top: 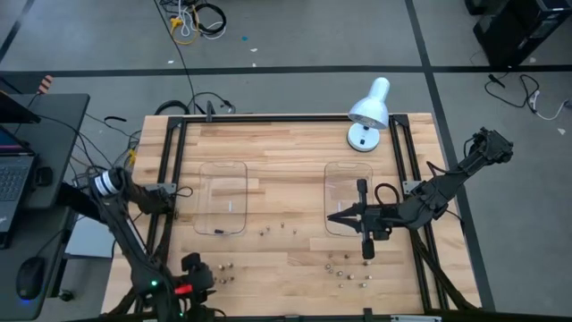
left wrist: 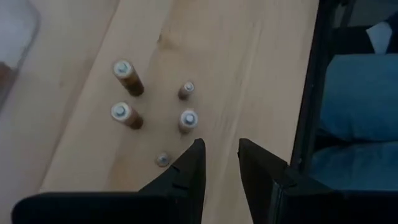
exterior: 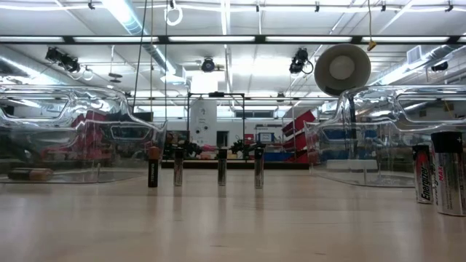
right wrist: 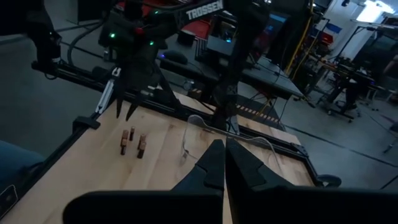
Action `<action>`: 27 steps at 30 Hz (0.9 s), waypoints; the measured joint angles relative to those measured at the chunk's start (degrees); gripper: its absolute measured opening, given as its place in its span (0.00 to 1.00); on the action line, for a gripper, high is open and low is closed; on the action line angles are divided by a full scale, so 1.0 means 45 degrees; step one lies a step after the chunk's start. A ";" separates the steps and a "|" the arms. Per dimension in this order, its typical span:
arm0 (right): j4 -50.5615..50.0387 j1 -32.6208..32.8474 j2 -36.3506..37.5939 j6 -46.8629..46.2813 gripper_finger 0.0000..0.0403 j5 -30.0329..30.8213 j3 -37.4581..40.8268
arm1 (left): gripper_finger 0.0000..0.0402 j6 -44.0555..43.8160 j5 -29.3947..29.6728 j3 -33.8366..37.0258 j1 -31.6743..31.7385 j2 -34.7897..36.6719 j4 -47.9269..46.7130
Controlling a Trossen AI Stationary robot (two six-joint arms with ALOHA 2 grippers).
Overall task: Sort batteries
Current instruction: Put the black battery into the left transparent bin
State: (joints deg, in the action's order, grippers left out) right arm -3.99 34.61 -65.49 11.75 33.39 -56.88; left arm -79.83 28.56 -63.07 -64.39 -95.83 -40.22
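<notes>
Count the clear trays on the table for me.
2. The left tray lies on the table's left half with one battery lying at its near edge; the right tray lies below the white lamp, under the right gripper. None seems hidden.

Two dark, slender jointed arms with looping black cables, the left arm [top: 125,224] wearing a pale band and small green and red lights, the right arm [top: 438,188] ending in black tapered fingers [right wrist: 214,165].
</notes>
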 joint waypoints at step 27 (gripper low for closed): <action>-0.0131 0.0010 0.0000 -0.0041 0.01 -0.0001 0.0000 | 0.43 -0.0992 -0.0245 0.0005 -0.0056 -0.0425 -0.2080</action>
State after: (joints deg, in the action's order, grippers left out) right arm -4.58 34.65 -65.49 11.57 33.39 -56.88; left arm -84.29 27.46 -63.05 -64.64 -97.75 -49.58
